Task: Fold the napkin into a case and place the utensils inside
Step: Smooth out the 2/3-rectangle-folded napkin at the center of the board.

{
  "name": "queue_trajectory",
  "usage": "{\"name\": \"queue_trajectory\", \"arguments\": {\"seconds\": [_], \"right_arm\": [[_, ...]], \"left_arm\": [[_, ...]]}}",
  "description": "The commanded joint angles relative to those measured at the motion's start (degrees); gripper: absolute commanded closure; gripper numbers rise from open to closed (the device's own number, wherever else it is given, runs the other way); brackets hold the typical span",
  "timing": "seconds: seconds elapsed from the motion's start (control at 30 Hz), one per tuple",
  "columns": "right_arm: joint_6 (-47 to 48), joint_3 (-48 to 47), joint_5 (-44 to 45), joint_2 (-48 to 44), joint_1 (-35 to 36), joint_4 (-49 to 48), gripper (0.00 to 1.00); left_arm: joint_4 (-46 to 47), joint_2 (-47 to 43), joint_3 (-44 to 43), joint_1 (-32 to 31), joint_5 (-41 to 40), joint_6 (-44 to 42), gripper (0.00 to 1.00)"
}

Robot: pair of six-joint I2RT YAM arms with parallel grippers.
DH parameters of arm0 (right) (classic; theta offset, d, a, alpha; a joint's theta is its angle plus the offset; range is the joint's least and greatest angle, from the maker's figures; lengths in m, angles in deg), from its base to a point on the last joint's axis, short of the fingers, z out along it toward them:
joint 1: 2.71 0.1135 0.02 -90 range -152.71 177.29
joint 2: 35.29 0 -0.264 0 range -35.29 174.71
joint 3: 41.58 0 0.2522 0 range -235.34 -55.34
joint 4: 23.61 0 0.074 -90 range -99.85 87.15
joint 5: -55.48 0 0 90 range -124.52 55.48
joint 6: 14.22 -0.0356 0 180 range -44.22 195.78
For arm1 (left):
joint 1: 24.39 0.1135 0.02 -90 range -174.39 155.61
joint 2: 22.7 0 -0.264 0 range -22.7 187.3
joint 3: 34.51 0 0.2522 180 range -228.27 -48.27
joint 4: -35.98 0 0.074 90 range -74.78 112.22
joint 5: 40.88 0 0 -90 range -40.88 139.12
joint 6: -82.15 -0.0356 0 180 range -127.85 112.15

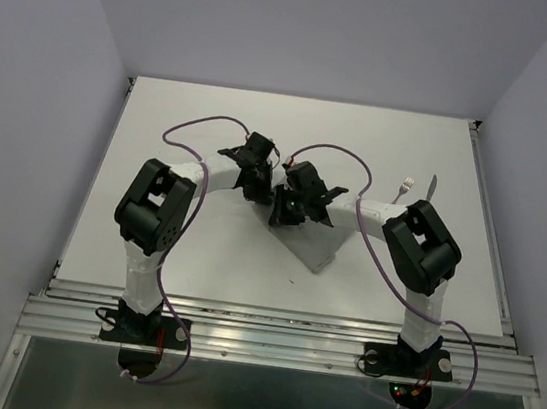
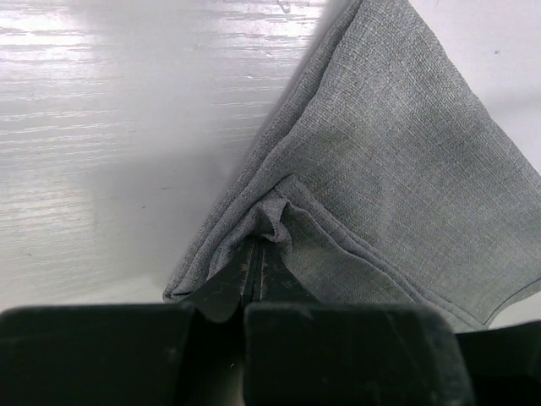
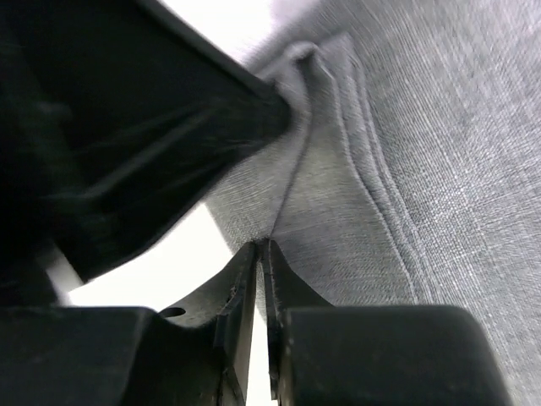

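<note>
Left wrist view: left gripper jaws closed, pinching bunched hem of napkin
Right wrist view: right gripper jaws nearly together, nipping thin cloth edge
Only top view shows fork, knife on table, far right, apart from napkin

I count one grey napkin, one fork, one knife, one worktop, and two arms: left arm and right arm.

The napkin lies mid table; fork, seemingly knife too, behind-right.
</note>
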Motion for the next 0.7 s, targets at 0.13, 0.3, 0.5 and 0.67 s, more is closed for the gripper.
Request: {"name": "queue_trajectory", "arguments": {"seconds": [0.13, 0.3, 0.5, 0.67], "right_arm": [[-1.77, -0.87, 0.13, 3.61, -0.03, -2.71, 0.91], [-2.3, -0.17, 0.13, 2.74, -0.03, -2.8, 0.91], [-2.21, 0.01, 0.31, 2.03, -0.03, -2.71, 0.91], [-2.39, -0.08, 0.04, 2.03, -0.03, -2.63, 0.91]], "left_arm": [[-1.57, -5.3, 1.64, 0.63, -2.02, -0.82, 1.0], [-4.38, -8.65, 0.33, 0.71, -3.51, -1.96, 0.97], [-6.23, -11.55, 0.85, 1.5, -3.86, -3.11, 0.85], [-5.01, -11.38, 3.13, 1.59, -2.72, -3.11, 0.95]]}}
